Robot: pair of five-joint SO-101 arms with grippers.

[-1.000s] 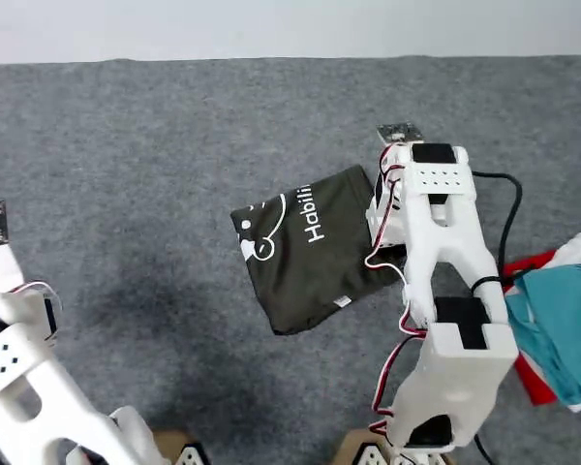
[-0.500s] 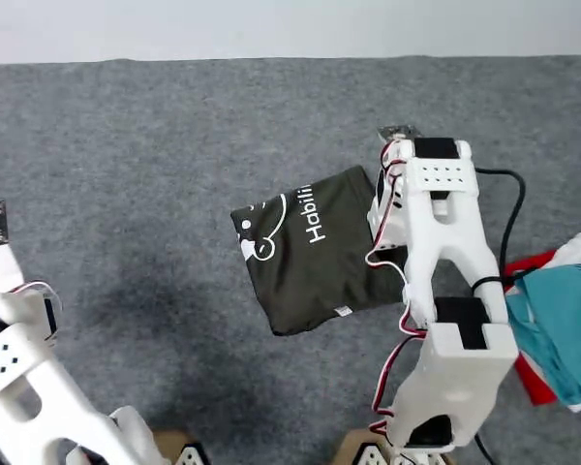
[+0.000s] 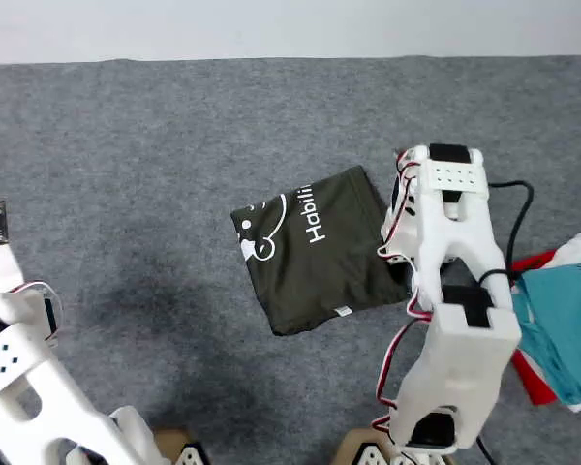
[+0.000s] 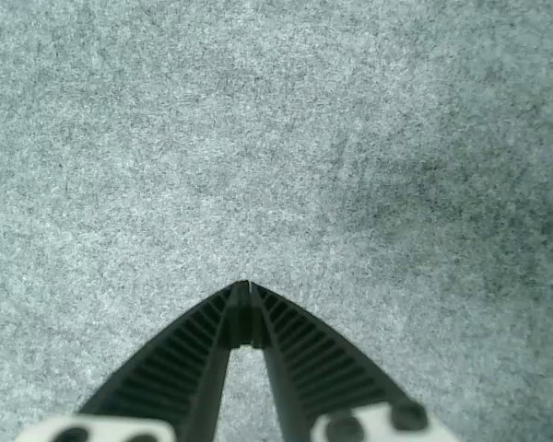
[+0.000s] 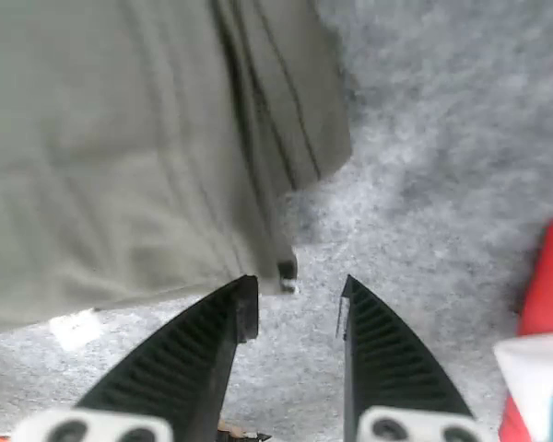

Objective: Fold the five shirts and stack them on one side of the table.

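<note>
Folded dark olive shirt (image 3: 315, 257) with white print lies flat near the middle of your grey felt-covered table (image 3: 126, 145) — nearly square, skewed to the table's edges. Your right arm (image 3: 450, 242) stretches along its right side, wrist bent down. Your right gripper (image 5: 295, 293) hangs over the shirt's edge, fingers slightly apart, gripping nothing. Your left gripper (image 4: 249, 290) is closed and empty over bare table. A loose teal, red and white stack of folded shirts (image 3: 562, 329) sits at the right edge.
</note>
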